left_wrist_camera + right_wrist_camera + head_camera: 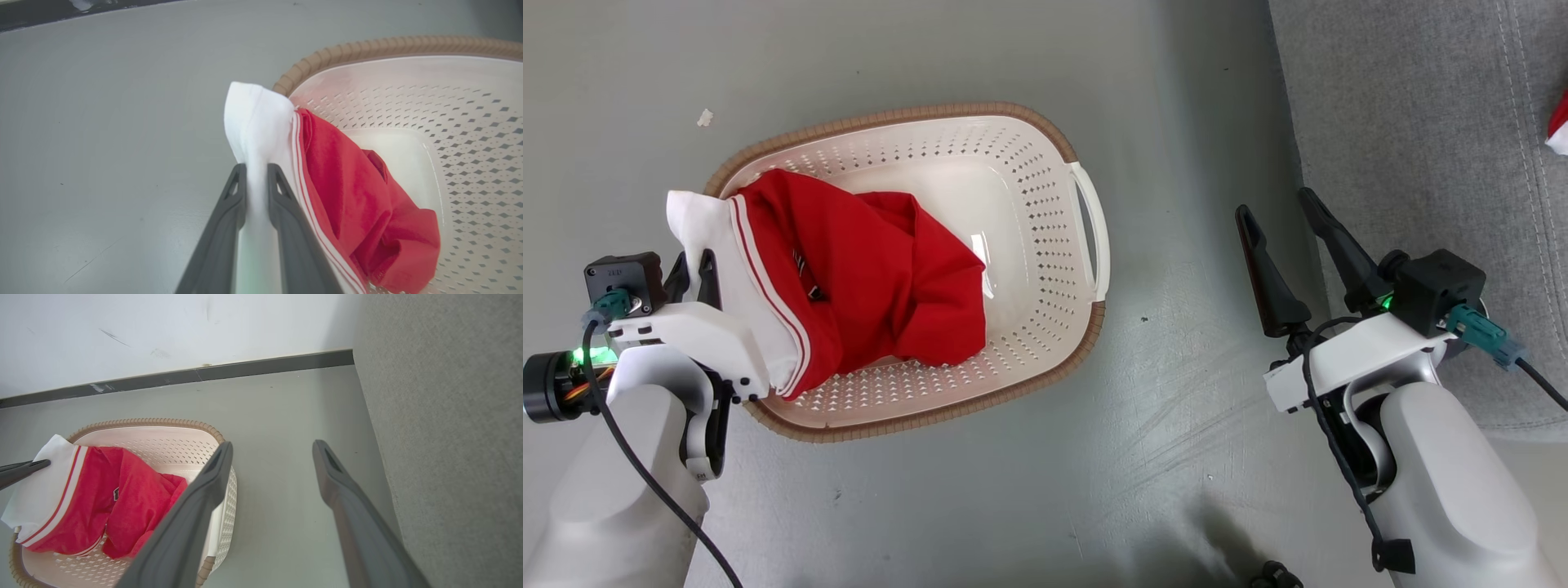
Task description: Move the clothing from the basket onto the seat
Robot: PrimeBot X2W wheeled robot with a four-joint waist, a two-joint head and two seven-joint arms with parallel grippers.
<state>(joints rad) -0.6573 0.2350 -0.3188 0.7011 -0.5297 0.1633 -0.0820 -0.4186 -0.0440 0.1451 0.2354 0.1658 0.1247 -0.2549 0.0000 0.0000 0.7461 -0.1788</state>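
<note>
One red garment (pixel 874 269) hangs clamped in our left gripper (pixel 257 168), right gripper (pixel 1276 204) splayed empty; next, lift toward the sofa (pixel 1421 122).

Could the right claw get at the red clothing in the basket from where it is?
Probably yes: the right gripper is open and empty, with bare floor between it and the basket. The left gripper holds the clothing by its white trim.

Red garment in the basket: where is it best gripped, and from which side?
Probably best to grip the red garment by its white band, coming from the robot's left. That band stands bunched above the basket rim at its left end, while the red body slumps low inside. The left gripper is shut on it there.
</note>
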